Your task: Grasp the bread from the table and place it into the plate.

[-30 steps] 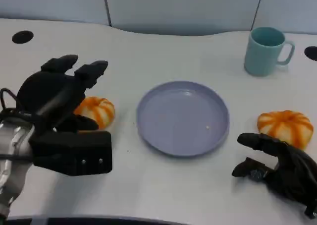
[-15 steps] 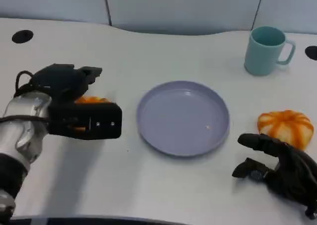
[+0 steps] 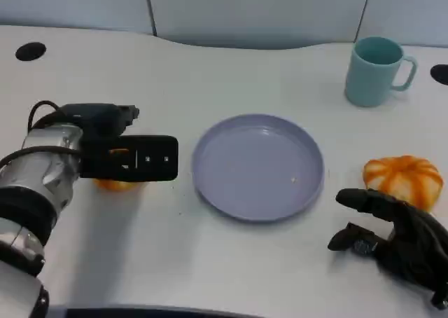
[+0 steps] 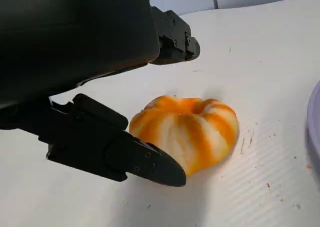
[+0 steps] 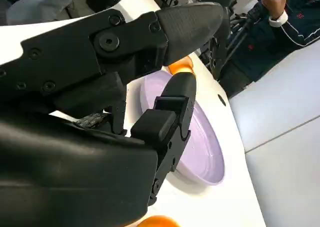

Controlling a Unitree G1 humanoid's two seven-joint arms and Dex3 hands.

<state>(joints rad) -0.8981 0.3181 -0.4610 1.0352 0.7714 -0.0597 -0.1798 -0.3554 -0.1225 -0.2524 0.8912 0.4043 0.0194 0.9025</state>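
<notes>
Straddling the bread (image 4: 187, 132), left robot hand (image 3: 115, 150) spread, grasping nothing, table (image 3: 210, 276)

Head view looks down over the table (image 3: 231, 276). Left wrist view sits close behind its bread (image 4: 186, 131). Both wrist views share the plate (image 5: 200, 147).

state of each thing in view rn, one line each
left bread: on the table, left hand around it, not lifted
right bread: on the table, untouched
plate: empty
cup: upright
right hand: open, holding nothing
</notes>
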